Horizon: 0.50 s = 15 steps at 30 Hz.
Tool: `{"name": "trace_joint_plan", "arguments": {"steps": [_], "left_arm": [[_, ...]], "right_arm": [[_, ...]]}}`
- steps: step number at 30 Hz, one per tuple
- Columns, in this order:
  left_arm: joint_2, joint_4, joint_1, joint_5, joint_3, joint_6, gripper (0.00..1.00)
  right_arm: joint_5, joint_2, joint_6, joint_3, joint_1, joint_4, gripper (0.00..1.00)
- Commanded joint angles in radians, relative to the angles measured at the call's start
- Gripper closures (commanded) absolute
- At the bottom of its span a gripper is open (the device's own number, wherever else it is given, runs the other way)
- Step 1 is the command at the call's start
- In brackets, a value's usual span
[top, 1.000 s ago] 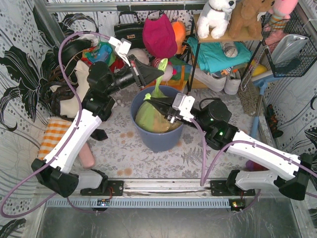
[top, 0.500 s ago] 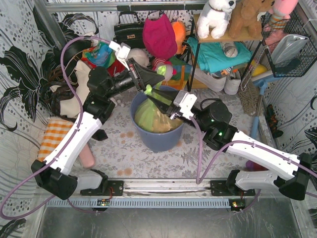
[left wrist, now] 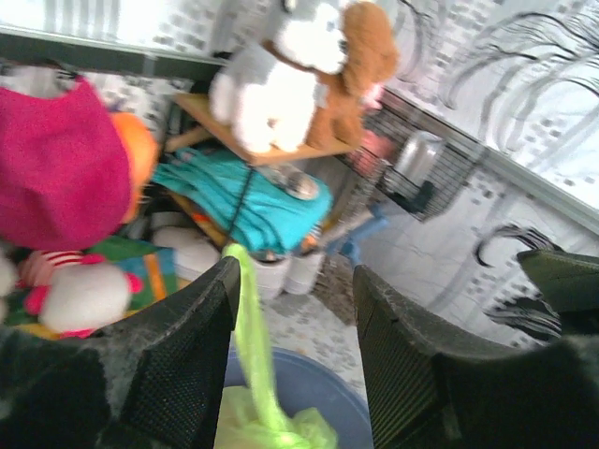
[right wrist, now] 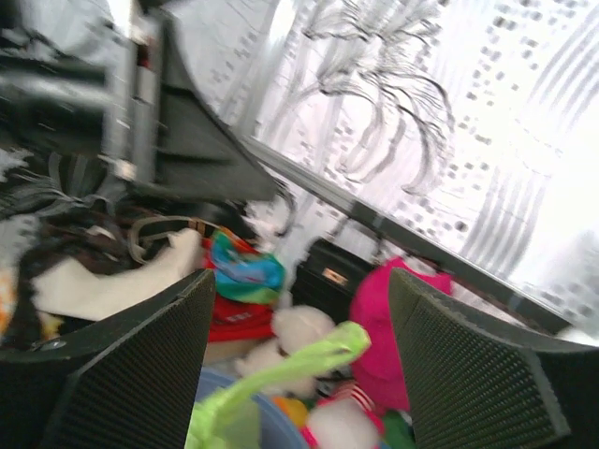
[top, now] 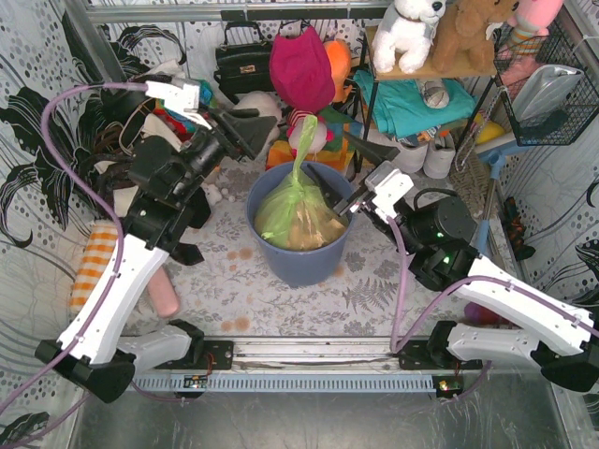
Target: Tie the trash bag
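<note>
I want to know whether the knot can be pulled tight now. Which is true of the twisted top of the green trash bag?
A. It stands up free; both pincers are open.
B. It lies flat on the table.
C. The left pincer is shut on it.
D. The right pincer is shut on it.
A: the trash bag sits in the blue-grey bin and its twisted top stands up. The left pincer and right pincer have jaws apart, clamping nothing.

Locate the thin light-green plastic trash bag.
The trash bag sits in the blue-grey round plastic bin, centre of the top view, its twisted neck standing up.
</note>
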Motion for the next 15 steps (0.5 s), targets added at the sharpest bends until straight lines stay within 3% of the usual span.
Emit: {"name": "trace_joint_plan", "arguments": {"steps": [1, 6, 7, 8, 9, 13, 15], "left_arm": [[-0.074, -0.041, -0.002, -0.315, -0.05, 0.133, 0.38], [-0.165, -0.039, -0.002, -0.614, -0.225, 0.161, 0.29], [-0.183, -0.043, -0.003, -0.668, -0.264, 0.156, 0.21], [-0.199, -0.044, -0.002, -0.722, -0.302, 0.15, 0.05], [-0.213, -0.048, -0.002, -0.77, -0.339, 0.143, 0.01], [-0.266, -0.045, -0.002, -0.945, -0.496, 0.109, 0.02], [-0.288, -0.02, -0.002, -1.016, -0.587, 0.088, 0.02]], "right_arm": [[0.204, -0.027, -0.11, 0.014, -0.049, -0.064, 0.25], [0.301, -0.073, -0.095, -0.107, -0.202, -0.09, 0.23], [0.321, -0.088, -0.066, -0.137, -0.24, -0.1, 0.23], [0.32, -0.103, -0.042, -0.166, -0.278, -0.109, 0.23], [0.318, -0.117, -0.021, -0.197, -0.315, -0.127, 0.23], [0.353, -0.149, 0.03, -0.371, -0.426, -0.145, 0.21], [0.358, -0.168, 0.048, -0.464, -0.47, -0.132, 0.15]]}}
